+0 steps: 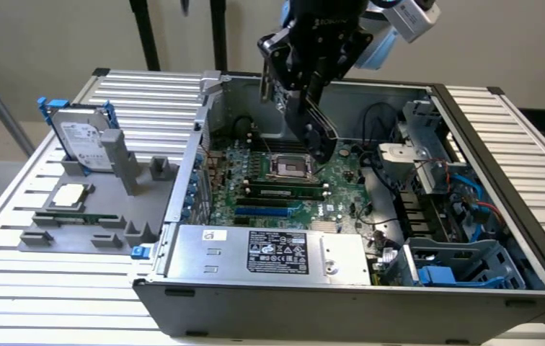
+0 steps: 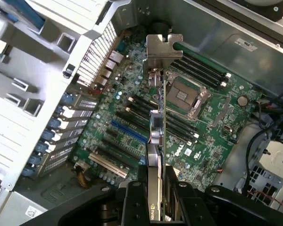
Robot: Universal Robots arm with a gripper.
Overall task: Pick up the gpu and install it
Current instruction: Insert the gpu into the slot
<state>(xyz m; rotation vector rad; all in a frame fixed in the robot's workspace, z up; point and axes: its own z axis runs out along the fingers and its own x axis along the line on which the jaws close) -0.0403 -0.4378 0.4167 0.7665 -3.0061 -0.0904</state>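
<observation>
Right, starting at the exterior view's left: the parts tray (image 1: 148,205) carries the hard drive (image 1: 85,140) in its blue frame, a processor chip (image 1: 68,193) and the memory stick (image 1: 65,215), all well apart from the arm. Next comes the open computer case (image 1: 349,303), with the power supply (image 1: 267,254) along its near wall and the motherboard (image 1: 282,191) bare behind it.

Above the board hangs the gripper (image 1: 297,79), and I read it as clamped on the gpu (image 1: 316,133), which hangs down from the fingers over the processor socket (image 1: 290,167). Further right stands the drive cage (image 1: 455,263), untouched.

So by my judgement the pick-up is done and the install is not. The card is in the air inside the case opening, touching nothing, and the blue slot (image 1: 267,212) is empty.

The two views give me different things. From outside I get the height: there is clear air between the card's lower end and the board. From the wrist I look down the card (image 2: 156,127) edge-on, gripped on both faces, with its silver bracket (image 2: 162,47) at the far end. That view also lays out the row of expansion slots, the blue slot (image 2: 127,132) among them, beside the card's line and not under it.
</observation>
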